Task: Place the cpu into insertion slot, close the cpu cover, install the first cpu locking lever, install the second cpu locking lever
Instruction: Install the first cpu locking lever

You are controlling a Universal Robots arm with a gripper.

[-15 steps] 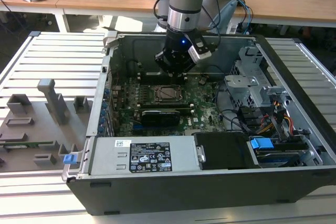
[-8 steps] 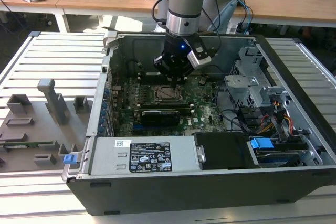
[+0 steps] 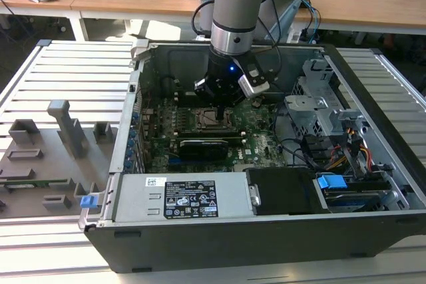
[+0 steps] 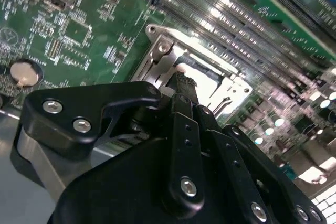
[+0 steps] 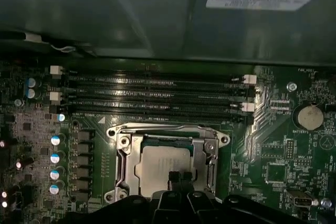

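The cpu (image 5: 155,161) lies flat in the insertion slot (image 3: 212,119), its dull silver top showing in the first wrist view. The cpu cover (image 5: 124,161), a silver metal frame, lies down around the chip. My gripper (image 5: 179,178) hangs straight over the socket with its black fingertips together at the chip's edge. Its tips (image 4: 182,83) sit just above the metal frame (image 4: 157,56) in the second wrist view. In the exterior view the gripper (image 3: 219,106) stands inside the open computer case. I cannot make out how the locking levers stand.
Long memory slots (image 5: 157,93) run beside the socket, with a coin battery (image 5: 307,116) and a row of capacitors (image 5: 54,157) to either side. A long black card (image 3: 206,145), the power supply (image 3: 180,197) and a drive cage (image 3: 319,101) crowd the case. Grey fixtures (image 3: 66,128) stand outside it.
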